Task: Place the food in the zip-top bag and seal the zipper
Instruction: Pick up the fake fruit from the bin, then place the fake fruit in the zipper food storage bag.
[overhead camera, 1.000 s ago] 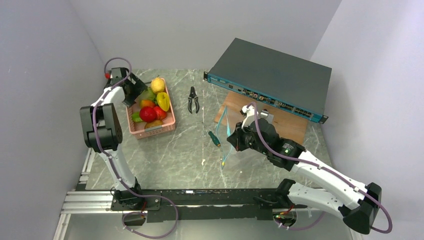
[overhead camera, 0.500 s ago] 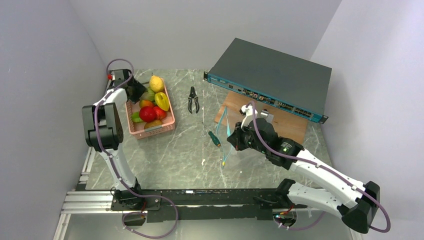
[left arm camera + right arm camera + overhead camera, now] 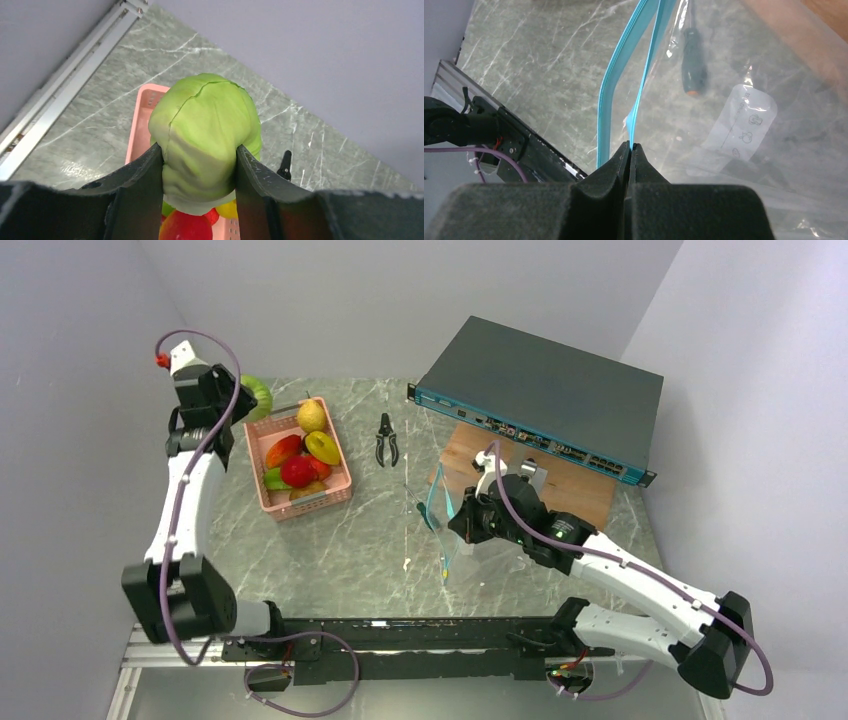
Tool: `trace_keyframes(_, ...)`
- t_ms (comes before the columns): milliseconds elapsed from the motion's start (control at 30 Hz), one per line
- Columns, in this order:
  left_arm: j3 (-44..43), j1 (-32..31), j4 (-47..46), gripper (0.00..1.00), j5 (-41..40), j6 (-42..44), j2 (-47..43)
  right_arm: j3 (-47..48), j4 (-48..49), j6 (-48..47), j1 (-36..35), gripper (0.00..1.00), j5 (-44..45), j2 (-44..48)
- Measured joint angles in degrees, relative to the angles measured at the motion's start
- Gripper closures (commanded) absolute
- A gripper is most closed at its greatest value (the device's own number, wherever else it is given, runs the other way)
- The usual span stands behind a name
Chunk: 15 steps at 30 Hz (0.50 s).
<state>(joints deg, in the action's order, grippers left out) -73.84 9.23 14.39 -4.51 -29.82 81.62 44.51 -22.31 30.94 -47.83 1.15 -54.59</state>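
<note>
My left gripper (image 3: 199, 150) is shut on a pale green, cabbage-like piece of food (image 3: 205, 115), held up over the far left corner of the pink basket (image 3: 335, 465). In the top view that green piece (image 3: 258, 397) hangs beside my left gripper (image 3: 238, 402). More food lies in the basket: a yellow fruit (image 3: 311, 416), a red one (image 3: 297, 471) and an orange one (image 3: 283, 450). My right gripper (image 3: 630, 145) is shut on one lip of the teal zipper (image 3: 644, 75) of the clear zip-top bag (image 3: 744, 115). It holds the bag's mouth up at mid-table (image 3: 436, 510).
Black pliers (image 3: 387, 438) lie right of the basket. A green-handled screwdriver (image 3: 428, 515) lies by the bag. A dark network switch (image 3: 545, 390) rests on a wooden board (image 3: 590, 495) at the back right. The grey wall stands close behind the left arm.
My left gripper closed on the green vegetable in the basket and lifted it up and to the left. The right gripper shifted the bag slightly left.
</note>
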Motion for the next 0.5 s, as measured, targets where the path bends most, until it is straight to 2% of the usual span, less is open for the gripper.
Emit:
trace_keyframes(133,5.4,0.2,-0.9,0.7,1.6,1.0,-9.4,0.0,-0.4,1.6,0.0,1.0,-1.3,-1.1)
trace_keyframes(333,20.5,-2.2,-8.6,0.7,20.6,1.9,-16.7,0.0,-0.8,4.1,0.0,1.0,-1.6,-1.1)
trace_keyframes(400,24.1,-7.1,-10.1,0.69,24.5,3.3,-16.9,0.0,-1.2,4.7,0.0,1.0,-1.5,-1.3)
trace_keyframes(500,25.9,-17.6,-10.8,0.7,31.2,5.3,-16.9,0.0,-2.0,5.6,0.0,1.0,-0.8,-1.9)
